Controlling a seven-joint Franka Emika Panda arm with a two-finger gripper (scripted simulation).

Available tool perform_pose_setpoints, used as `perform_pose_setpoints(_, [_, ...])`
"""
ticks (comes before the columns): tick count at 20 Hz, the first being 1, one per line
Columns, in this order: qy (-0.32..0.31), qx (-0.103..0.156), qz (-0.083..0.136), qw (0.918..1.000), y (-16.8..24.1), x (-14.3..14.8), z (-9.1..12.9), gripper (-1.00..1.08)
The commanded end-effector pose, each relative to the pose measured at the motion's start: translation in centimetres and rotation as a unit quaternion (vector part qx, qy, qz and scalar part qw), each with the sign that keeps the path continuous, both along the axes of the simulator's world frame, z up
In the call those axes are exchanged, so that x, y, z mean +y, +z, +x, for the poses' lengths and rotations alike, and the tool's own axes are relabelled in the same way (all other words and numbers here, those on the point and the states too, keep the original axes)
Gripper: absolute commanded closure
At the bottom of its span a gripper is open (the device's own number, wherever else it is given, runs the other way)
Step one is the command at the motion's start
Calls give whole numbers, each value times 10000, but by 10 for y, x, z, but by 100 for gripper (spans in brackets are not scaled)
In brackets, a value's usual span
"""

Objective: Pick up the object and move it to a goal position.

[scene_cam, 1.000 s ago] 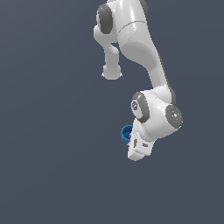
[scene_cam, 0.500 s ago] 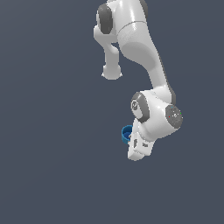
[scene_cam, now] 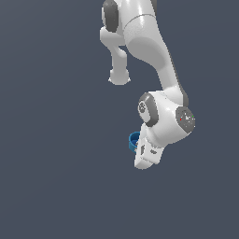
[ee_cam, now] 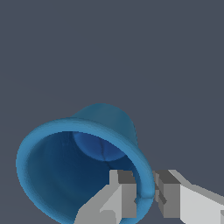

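Wrist view is showing the white end effector (ee_cam: 144, 192) pinching the bright blue hollow cup's (ee_cam: 83, 162) rim, fingers nearly together.

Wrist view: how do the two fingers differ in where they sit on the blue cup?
One finger sits inside the blue cup, against its inner wall; the other finger sits outside, beyond the rim. The inner one overlaps the cup's interior; the outer one shows against grey background. Both are pale grey with darker tips.

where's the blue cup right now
In the exterior view the blue cup sits just on that view's left of the white gripper. The wrist view shows one finger inside its rim and the other outside, straddling the wall.
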State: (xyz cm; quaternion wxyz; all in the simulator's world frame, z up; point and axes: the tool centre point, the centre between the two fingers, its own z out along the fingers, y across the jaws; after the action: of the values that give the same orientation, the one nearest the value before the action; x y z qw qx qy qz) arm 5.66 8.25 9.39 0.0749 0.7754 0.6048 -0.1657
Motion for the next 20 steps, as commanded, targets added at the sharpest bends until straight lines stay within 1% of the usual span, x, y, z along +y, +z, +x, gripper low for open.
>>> perform_pose_setpoints(1, [-3, -21, 2, 10000, 18, -6, 1, 108])
perform_pose_setpoints(4, [-3, -21, 2, 10000, 44, -17, 0, 108])
perform_pose_setpoints(20, [-2, -18, 11, 10000, 215, -83, -1, 108])
